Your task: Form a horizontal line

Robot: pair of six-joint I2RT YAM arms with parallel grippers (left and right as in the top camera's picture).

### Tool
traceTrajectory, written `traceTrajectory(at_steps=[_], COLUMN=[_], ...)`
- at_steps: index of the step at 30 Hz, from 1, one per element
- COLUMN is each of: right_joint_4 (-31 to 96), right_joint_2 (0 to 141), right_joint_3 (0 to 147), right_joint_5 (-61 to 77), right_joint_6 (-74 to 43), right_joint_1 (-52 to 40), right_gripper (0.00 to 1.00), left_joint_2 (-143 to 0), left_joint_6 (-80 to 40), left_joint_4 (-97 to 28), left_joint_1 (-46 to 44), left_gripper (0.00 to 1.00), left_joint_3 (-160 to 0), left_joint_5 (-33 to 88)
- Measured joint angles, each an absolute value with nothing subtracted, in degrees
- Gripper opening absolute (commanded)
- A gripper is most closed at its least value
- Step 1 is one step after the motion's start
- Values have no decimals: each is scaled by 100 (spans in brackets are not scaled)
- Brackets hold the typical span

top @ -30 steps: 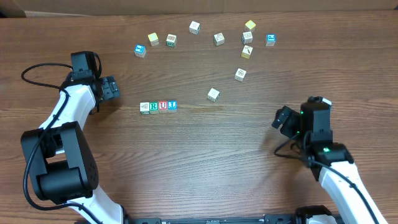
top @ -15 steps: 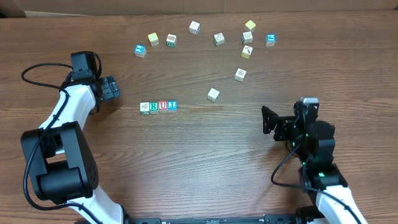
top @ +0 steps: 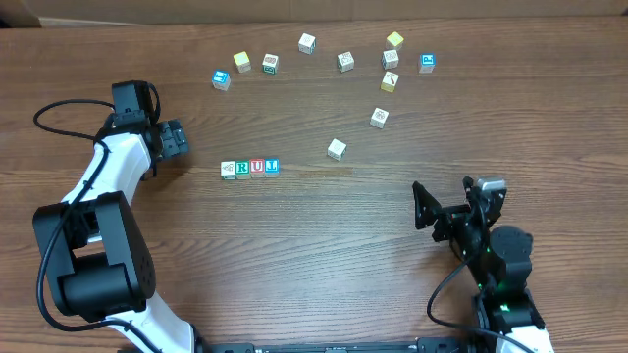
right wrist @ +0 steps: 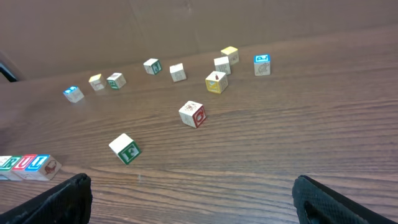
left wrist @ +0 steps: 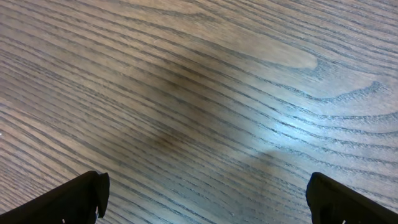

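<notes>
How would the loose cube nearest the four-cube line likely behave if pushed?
The loose cube looks like rigid wood, so probably keeps its shape. Flat faces suggest sliding, not rolling. Being small, it may twist if pushed off-centre.

Horizontal line [top: 249, 168]: four tiny wooden cubes, edge to edge, touching, all flat on the worktop [top: 324, 245]. From the left: white cube with green picture [top: 229, 170], green "R" cube [top: 242, 168], red "U" cube [top: 257, 167], blue-letter cube [top: 272, 166]. Sits left of worktop centre, about midway between near and far edges. Runs nearly parallel to the far edge, right end a touch farther. My right wrist view catches it at the lower-left frame edge, partly cut off.
</notes>
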State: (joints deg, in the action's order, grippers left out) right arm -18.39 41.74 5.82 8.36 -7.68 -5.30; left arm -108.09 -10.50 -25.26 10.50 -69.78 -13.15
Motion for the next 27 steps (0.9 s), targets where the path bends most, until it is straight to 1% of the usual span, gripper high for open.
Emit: traceTrajectory(at_steps=[16,21,27], right_joint_4=[-1769,-1494,-851], right_joint_2=[3037,2794,2296], right_joint_3=[121,115,106], right_joint_5=[860,860,838], right_joint_6=[-878,-878,-880], right_joint_1=[-530,-530,-530], right_gripper=[100,100,100], left_joint_2=[-10809,-10809,-10809], left_joint_6=[-1050,-1050,-1050], left_joint_4=[-2526,-2526,-2526], left_joint_1=[1050,1050,1050], left_gripper=[100,100,100], left_joint_3=[-6978,-6978,-6978], left_joint_5=[-1315,-1315,-1315])
